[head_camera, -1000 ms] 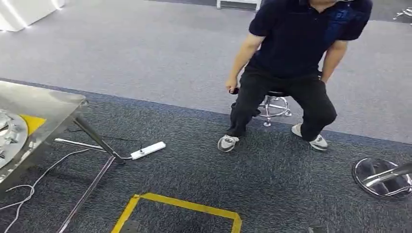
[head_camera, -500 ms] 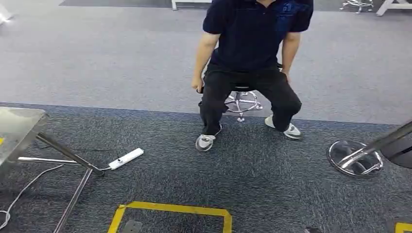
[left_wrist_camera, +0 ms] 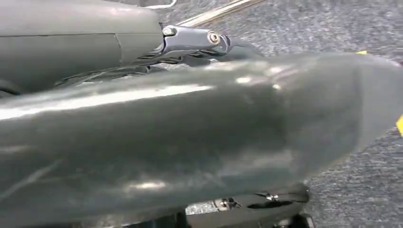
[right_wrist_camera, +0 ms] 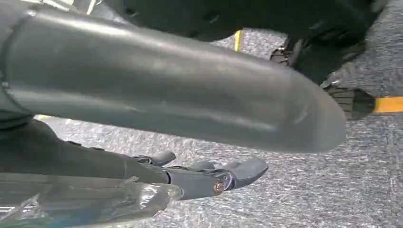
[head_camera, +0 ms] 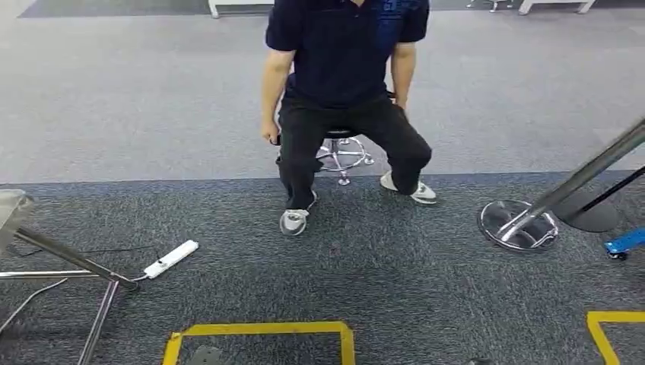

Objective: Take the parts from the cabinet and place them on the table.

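— What takes up the most room?

— The carpet (head_camera: 426, 289): a dark grey stretch close by and a lighter grey one beyond. A person (head_camera: 342, 53) in dark clothes sits on a chrome-footed stool (head_camera: 342, 152) just past the line where the two carpets meet, both feet on the dark part.

— And the table?

— A corner of the steel table (head_camera: 9, 207) shows at the left edge of the head view, its slanted legs running down to the floor. No part can be made out on that corner.

— Anything on the right?

— A chrome stand (head_camera: 517, 226) with a round base and a leaning pole, with a black round base (head_camera: 586, 213) just behind it.

— Smaller things?

— A yellow tape outline (head_camera: 258, 329) on the dark carpet near the bottom edge, and a white power strip (head_camera: 171, 259) lying near the table's legs.

— The hands?

— The left hand (left_wrist_camera: 190, 142) hangs over the carpet; its thick thumb hides most of it, so I cannot tell how its fingers (left_wrist_camera: 195, 40) lie. The right hand (right_wrist_camera: 180, 95) has its fingers (right_wrist_camera: 242, 170) stretched out side by side.

— Is it holding a part?

— Some crinkled clear plastic (right_wrist_camera: 95, 202) lies against those fingers. Whether it wraps a part, or is gripped, I cannot tell.
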